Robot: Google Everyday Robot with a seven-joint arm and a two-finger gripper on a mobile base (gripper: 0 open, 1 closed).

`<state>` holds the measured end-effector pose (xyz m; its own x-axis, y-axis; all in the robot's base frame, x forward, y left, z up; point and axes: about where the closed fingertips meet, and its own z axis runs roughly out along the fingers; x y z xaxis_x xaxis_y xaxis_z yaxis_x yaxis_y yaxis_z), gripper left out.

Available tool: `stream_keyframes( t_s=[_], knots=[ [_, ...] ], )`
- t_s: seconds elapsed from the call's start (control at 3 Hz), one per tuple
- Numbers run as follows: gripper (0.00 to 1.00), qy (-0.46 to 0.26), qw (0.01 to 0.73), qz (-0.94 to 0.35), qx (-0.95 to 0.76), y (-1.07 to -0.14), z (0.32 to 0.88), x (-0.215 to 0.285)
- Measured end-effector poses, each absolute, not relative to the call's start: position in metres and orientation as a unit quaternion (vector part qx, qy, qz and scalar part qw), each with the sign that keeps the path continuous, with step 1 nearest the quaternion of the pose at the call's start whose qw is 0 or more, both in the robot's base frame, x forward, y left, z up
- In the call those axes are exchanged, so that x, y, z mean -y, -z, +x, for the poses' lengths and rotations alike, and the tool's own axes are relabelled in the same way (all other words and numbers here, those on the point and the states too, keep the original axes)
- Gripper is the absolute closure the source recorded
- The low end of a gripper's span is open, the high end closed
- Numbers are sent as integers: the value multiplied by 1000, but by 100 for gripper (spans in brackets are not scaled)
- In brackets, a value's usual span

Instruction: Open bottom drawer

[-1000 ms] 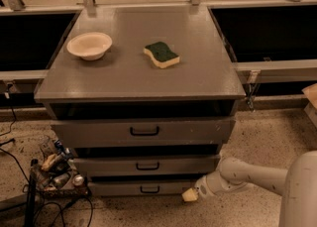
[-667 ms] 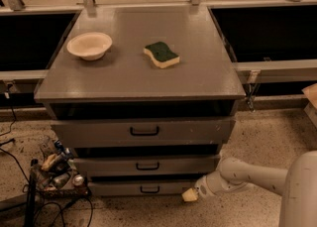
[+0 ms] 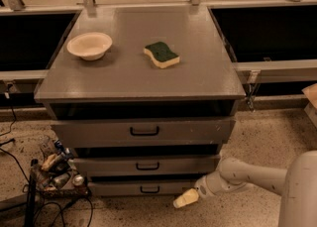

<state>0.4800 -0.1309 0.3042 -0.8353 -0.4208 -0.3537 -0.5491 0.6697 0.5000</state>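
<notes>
The gripper (image 3: pixel 185 198), open or closed could not be told, was seen low beside the right end of the bottom drawer (image 3: pixel 119 188), whose horizontal black handle (image 3: pixel 149 189) lay just leftward.

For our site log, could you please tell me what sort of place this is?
Probably a robot test lab or workshop: a grey metal drawer cabinet stands on a speckled floor, with a heap of clutter beside it. The tool sits low near the bottom drawer's right end.
</notes>
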Motion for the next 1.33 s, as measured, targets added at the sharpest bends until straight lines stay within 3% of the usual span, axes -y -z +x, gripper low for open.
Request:
stream_keyframes(
  t_s=[1.33],
  knots=[
    [0,-368,123,-264,-883,-273,497,114]
  ],
)
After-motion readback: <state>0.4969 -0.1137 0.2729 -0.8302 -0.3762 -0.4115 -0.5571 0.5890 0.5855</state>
